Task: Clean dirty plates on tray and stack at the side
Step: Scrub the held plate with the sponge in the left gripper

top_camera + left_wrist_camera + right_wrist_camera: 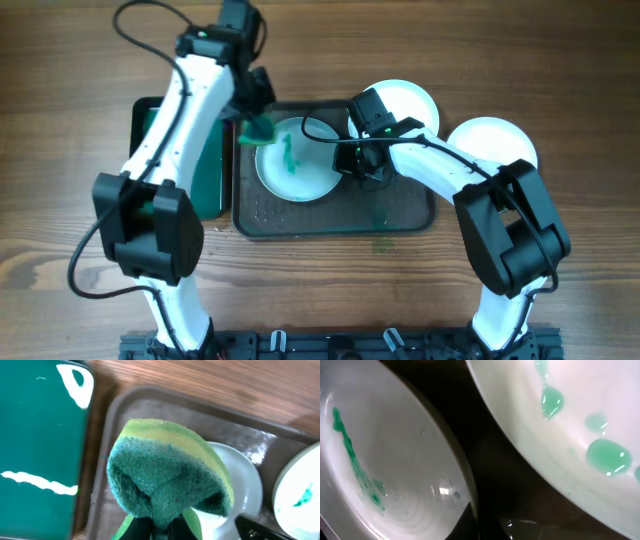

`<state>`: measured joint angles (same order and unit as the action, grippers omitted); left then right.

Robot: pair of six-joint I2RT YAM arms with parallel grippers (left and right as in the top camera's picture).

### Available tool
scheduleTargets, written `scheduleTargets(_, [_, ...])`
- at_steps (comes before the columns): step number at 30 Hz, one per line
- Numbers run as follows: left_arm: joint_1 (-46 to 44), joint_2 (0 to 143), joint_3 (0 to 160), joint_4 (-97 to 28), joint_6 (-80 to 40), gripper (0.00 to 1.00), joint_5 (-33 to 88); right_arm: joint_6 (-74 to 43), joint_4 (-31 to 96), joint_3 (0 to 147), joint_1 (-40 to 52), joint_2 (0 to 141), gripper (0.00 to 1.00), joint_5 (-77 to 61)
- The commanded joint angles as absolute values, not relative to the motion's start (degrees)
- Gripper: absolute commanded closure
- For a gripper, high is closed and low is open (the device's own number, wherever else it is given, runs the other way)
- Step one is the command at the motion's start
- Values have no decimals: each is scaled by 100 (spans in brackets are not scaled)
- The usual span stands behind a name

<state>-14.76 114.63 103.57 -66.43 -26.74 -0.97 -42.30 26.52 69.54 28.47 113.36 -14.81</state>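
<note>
One plate (295,160) with a teal smear lies on the left part of the dark tray (335,215). My left gripper (252,108) is shut on a green and yellow sponge (256,128) and holds it over that plate's upper left rim. In the left wrist view the sponge (165,475) hides most of the plate (245,485). My right gripper (362,165) is shut on the plate's right rim; the right wrist view shows the smear (350,455). A second plate (405,100) with green drops overlaps the tray's back right corner. A third plate (490,145) lies on the table to the right.
A smaller black tray with a bright green inside (210,170) stands against the dark tray's left side, under my left arm. Green drops mark the dark tray's floor (378,212) and the wooden table in front of it (380,243).
</note>
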Motion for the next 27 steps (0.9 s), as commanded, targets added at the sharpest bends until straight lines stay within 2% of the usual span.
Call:
scheduleTargets(1, [-1876,11570,9810,-6267,-2491,96,97,-4095,2639,7008,2869,11489,96,-1704])
scheduleTargets(13, [-2176,12453,8676,-5085,-2418,96,257,-3959,2598,7008,2864,11489,96,-1806])
scheduleTargets(15, [-2176,12453,8586,-5028,-2346,96,639,-3955,2596,7008,2864,11489,96,-1809])
scheduleTargets(20, [-2154,12451,8586,-4919,-416,96,3201,-3942,2593,7008,2864,11489,96,-1811])
scheduleTargets(23, [-1999,12451,8589,-4637,-987,96,2687,-3940,2589,7008,2864,11489,96,-1811])
scheduleTargets(27, [-1772,12383,8764,-4856,-2508,96,593,-3940,2598,7008,2864,11489,96,-1813])
